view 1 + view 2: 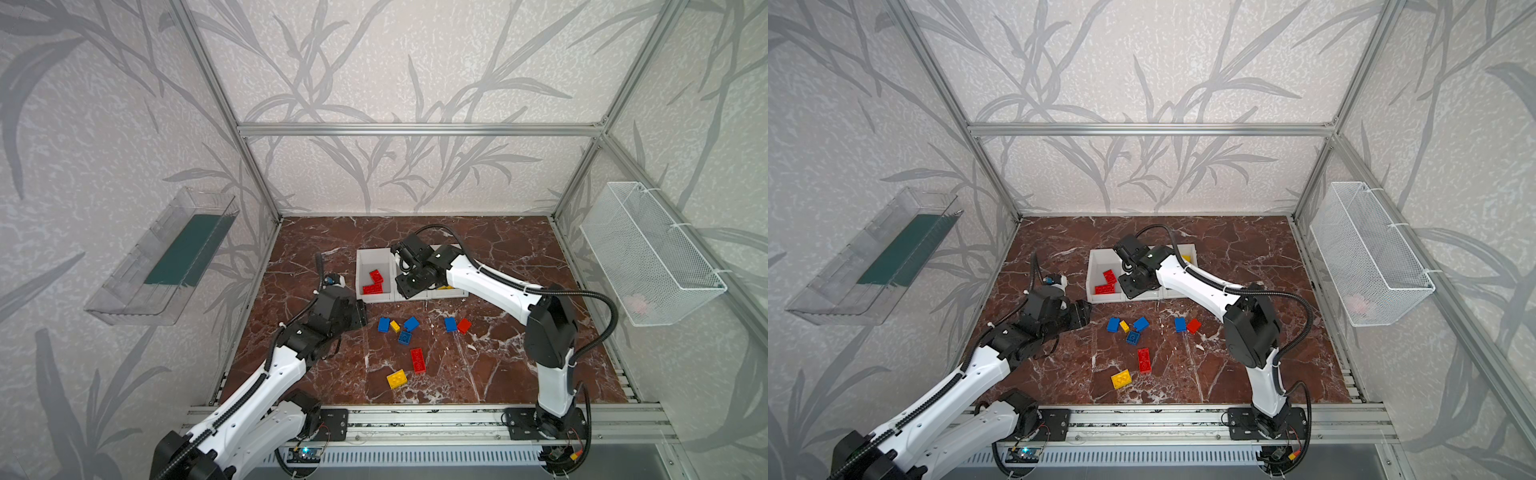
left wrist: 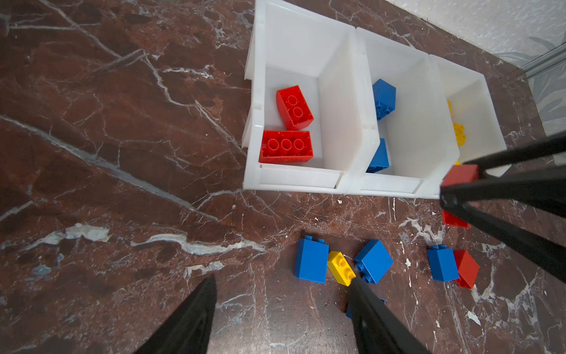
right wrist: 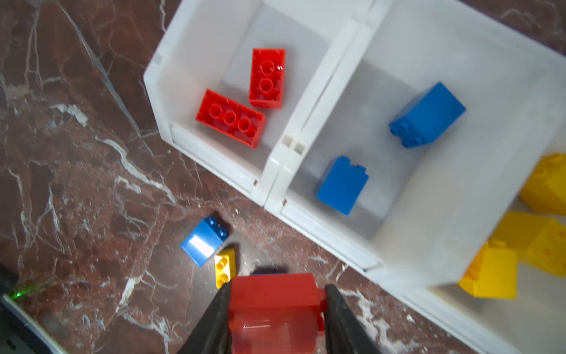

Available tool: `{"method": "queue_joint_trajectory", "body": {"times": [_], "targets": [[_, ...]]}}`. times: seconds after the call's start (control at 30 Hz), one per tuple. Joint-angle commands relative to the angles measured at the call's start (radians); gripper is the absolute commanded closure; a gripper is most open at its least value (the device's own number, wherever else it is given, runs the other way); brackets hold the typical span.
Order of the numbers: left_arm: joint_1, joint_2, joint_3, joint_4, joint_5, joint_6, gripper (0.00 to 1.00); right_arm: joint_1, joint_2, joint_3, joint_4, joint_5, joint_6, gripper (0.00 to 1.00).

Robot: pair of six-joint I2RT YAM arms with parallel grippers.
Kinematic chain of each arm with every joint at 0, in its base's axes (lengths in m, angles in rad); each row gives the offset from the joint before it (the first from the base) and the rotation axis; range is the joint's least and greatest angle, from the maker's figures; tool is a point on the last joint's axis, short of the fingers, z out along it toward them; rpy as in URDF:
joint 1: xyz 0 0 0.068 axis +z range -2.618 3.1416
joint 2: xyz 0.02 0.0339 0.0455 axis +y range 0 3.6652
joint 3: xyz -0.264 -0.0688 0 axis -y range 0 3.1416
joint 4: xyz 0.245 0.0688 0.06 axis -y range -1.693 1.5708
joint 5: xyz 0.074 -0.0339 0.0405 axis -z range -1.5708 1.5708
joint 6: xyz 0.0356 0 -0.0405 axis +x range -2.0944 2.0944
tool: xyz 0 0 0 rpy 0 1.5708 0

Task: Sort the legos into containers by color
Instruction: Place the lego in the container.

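Fingers on your right gripper (image 3: 278, 288) pinch a red brick (image 3: 272, 312) in the right wrist view; the red bin (image 3: 183, 61) lies just ahead. Left wrist: your left gripper (image 2: 284, 309) gapes empty above loose bricks (image 2: 311, 265). In a top view the red bin (image 1: 365, 262) ends the row toward the tabletop's left edge; the brick seems hidden there.
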Motion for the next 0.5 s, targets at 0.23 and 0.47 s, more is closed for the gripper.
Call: {"method": "queue_joint_trajectory", "body": {"times": [0.23,0.47], "targets": [[0.005,-0.027,-0.024,-0.032,0.012,-0.049,0.29,0.011,0.237,0.284,-0.014,-0.107,-0.003,0.65],[0.006,-0.023,-0.028,-0.027,0.028,-0.049,0.29,0.011,0.301,0.404,-0.066,-0.094,0.009,0.4]]}}
